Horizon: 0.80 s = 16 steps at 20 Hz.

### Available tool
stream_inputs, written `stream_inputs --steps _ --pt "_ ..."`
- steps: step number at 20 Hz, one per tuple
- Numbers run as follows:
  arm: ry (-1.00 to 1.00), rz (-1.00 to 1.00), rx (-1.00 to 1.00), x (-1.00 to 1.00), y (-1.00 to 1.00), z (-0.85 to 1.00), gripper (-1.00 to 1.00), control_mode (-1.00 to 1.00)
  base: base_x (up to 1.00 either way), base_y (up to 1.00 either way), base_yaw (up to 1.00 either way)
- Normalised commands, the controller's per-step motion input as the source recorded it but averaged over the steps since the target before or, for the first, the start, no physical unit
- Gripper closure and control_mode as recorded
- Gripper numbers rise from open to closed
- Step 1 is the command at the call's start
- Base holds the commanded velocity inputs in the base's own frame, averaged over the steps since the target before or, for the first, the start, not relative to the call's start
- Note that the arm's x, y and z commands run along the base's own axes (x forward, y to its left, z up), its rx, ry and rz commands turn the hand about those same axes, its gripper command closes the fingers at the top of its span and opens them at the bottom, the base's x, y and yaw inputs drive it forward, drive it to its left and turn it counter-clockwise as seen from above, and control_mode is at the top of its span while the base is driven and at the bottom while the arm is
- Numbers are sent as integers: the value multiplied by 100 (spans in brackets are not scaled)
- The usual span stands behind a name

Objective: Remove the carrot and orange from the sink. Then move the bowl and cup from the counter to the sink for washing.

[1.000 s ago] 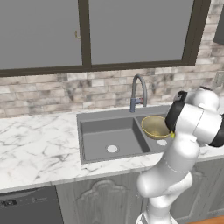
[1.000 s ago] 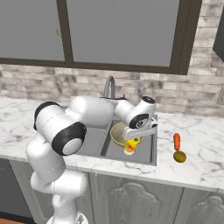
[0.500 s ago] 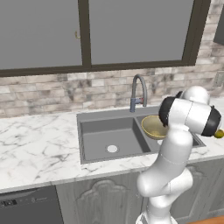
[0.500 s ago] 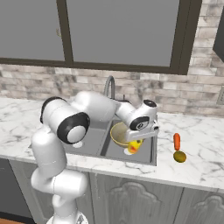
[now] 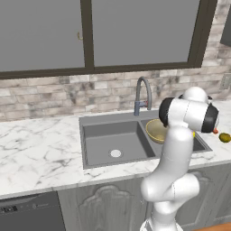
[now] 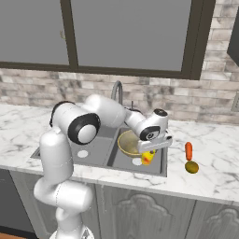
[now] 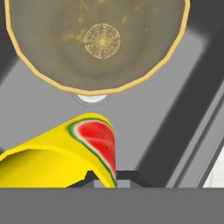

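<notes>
My gripper (image 6: 150, 151) is shut on the cup (image 6: 148, 158), a yellow tumbler with a red mark, and holds it low over the right basin of the dark grey sink (image 6: 95, 150). In the hand view the cup (image 7: 65, 153) lies tilted between my fingertips, above the basin floor. The tan bowl (image 7: 98, 43) sits in the same basin just beyond it, also seen as the bowl (image 6: 127, 142) and the bowl (image 5: 156, 131). The carrot (image 6: 188, 150) and the orange (image 6: 191, 166) lie on the marble counter (image 6: 210, 163) right of the sink.
The arched grey faucet (image 6: 115, 91) stands behind the sink's middle. A pale drain (image 7: 92, 99) shows between bowl and cup. The left basin (image 5: 113, 144) holds only its drain. My own arm crosses over the sink from the left.
The cup in my gripper has drifted slightly right and down in the right basin, and my arm's elbow has swung round. Bowl, carrot and orange have stayed put.
</notes>
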Motion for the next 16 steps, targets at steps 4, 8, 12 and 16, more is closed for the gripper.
stream_inputs --steps 4,8,12,16 --pt "1 -3 -6 19 -10 -27 100 -100 0 0 0" --pt "0 -3 -3 19 -8 -28 100 -100 0 0 0" --pt "0 -2 -1 21 -5 -27 100 -100 0 0 0" --pt "0 -1 0 20 -3 -26 100 -100 0 0 0"
